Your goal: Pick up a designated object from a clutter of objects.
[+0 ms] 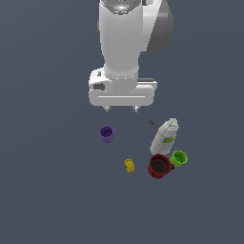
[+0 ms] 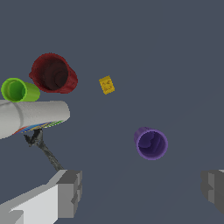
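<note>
Resting apart from round cups, blocky yellow piece point(image 1: 129, 165)

The small yellow block point(image 1: 129, 165) lies between the purple plastic cup point(image 1: 106, 134) and the dark red mug point(image 1: 159, 166); the lime-green cup point(image 1: 179, 157) touches that mug (white bottle point(image 1: 165, 136) behind both).

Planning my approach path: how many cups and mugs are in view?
3. The purple cup stands alone, nearest the end effector. The red mug and green cup sit together beside the white bottle. None seems hidden.
</note>
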Controlling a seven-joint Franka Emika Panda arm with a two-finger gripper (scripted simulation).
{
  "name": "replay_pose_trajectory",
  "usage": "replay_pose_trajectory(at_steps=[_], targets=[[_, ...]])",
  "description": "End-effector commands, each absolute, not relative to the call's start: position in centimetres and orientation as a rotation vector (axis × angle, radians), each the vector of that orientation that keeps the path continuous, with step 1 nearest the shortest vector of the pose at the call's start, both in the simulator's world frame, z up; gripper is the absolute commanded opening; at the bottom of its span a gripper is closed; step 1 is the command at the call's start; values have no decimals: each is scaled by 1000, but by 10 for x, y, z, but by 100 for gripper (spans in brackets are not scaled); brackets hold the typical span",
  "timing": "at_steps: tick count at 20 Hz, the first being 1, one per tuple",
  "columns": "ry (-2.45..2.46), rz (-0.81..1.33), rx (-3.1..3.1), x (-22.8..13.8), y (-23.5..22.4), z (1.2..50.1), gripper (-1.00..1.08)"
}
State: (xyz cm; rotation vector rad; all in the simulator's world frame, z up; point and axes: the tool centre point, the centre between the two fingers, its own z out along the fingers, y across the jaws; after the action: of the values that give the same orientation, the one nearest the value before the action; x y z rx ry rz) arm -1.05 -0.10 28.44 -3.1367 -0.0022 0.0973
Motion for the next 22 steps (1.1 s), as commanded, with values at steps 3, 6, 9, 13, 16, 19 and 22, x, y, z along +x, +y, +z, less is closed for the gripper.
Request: replay_pose_trajectory(at_steps=[3,6,9,13,16,19,22], targets=[[-12,93,-3136,-10,2,286,100],[-63,73,-3132,-7,15,292,100],[-108,55,-3127,-5,28,299,100],[-108,55,-3127,-4,28,299,100],[-119,54,-3127,-1,28,295,100],[-139,51,-3128,5,28,287,100],[-166,48,-3128,14,29,276,100]])
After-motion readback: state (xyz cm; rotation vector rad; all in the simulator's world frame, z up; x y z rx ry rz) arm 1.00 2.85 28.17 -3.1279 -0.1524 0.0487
